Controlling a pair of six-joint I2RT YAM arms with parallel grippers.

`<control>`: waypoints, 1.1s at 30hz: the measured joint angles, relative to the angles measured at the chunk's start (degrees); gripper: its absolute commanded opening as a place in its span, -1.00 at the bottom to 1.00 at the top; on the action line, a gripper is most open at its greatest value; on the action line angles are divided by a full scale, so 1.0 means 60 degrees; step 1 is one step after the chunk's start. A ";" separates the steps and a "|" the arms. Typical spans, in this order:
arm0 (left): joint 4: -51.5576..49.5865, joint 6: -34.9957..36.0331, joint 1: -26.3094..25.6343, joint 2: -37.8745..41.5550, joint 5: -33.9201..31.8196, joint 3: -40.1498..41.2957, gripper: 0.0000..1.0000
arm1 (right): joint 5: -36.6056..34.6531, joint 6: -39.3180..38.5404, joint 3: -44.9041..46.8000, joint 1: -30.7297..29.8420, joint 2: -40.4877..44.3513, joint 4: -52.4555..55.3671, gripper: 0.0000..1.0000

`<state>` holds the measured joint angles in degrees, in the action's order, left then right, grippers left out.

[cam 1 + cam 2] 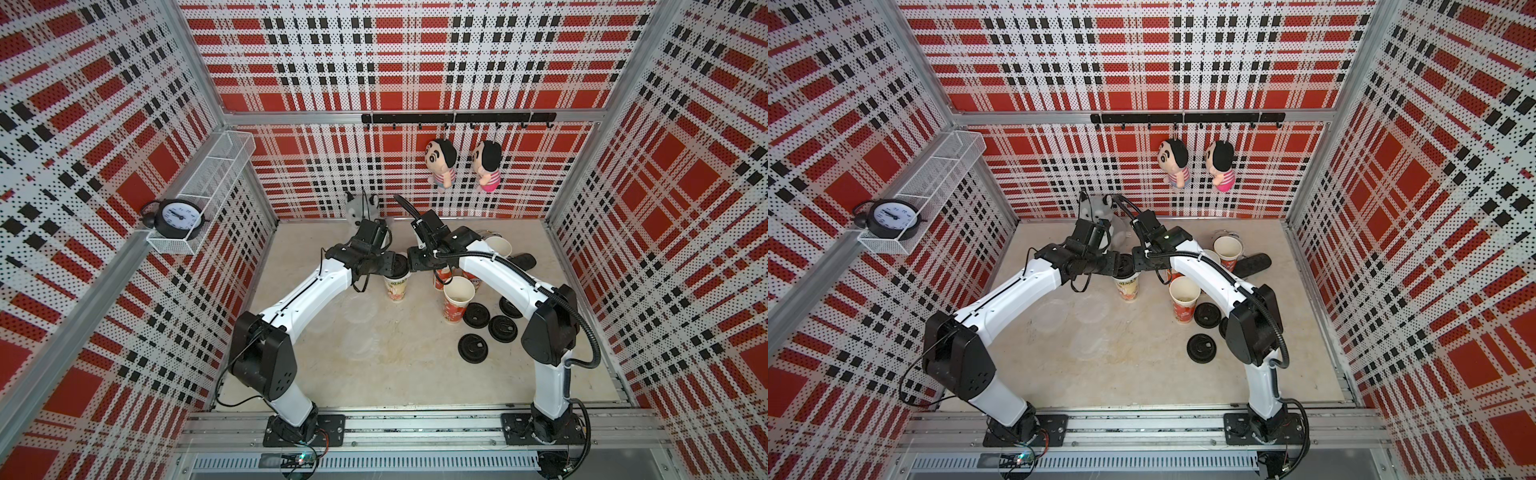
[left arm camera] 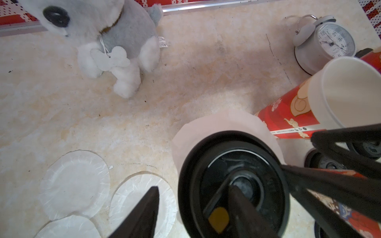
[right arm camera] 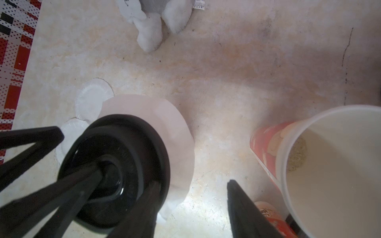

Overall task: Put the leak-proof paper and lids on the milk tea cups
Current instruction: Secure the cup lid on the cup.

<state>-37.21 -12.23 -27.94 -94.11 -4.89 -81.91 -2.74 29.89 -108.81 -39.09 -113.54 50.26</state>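
Note:
A cream milk tea cup (image 1: 396, 289) (image 1: 1128, 287) stands mid-table. A sheet of leak-proof paper (image 2: 222, 125) (image 3: 171, 123) drapes over its mouth, and a black lid (image 2: 233, 181) (image 3: 115, 164) sits on top. My left gripper (image 2: 195, 214) (image 1: 392, 264) is open, one finger on the lid's middle, the other off its edge. My right gripper (image 3: 191, 208) (image 1: 412, 266) is open, one finger over the lid's rim, the other above bare table. Open red cups (image 1: 458, 301) (image 1: 498, 247) stand to the right. Loose papers (image 2: 74, 183) (image 2: 142, 197) (image 3: 92, 99) lie flat on the table.
Several black lids (image 1: 476, 316) (image 1: 473, 348) lie right of the cups. A grey plush dog (image 2: 115, 31) (image 1: 360, 208) sits at the back wall. A grey alarm clock (image 2: 325, 43) and a black bar (image 1: 523, 262) are behind the cups.

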 measured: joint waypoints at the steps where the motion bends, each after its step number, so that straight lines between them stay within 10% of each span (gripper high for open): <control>1: 0.0011 0.0000 0.0000 0.0000 -0.0004 0.0004 0.14 | -0.0007 0.0026 0.0073 0.0000 0.0015 -0.0087 0.12; 33: 0.0750 -0.0066 0.0000 0.0331 0.0018 0.0692 0.13 | -0.0882 0.1424 0.2229 -0.0361 0.0820 -0.2193 0.12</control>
<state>-32.71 -12.62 -27.94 -92.12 -4.78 -77.76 -8.03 38.44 -95.44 -41.25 -108.62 37.10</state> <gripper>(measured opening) 0.566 0.560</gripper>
